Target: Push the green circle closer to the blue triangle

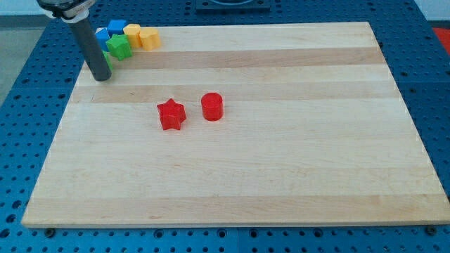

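Green circle [107, 56], mostly hidden behind the rod, near blue triangle [103, 34], top-left.

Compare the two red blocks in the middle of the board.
The red star has a pointed outline; the red cylinder has a round top. The star lies toward the view's left, the cylinder toward the right and slightly nearer the top. They sit apart. Both are red and far from my tip.

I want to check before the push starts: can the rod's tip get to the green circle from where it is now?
Probably yes. My tip sits at the cluster's lower left edge, with the rod hiding most of a green block, likely the green circle. Nothing lies between them. The red star and red cylinder are far off.
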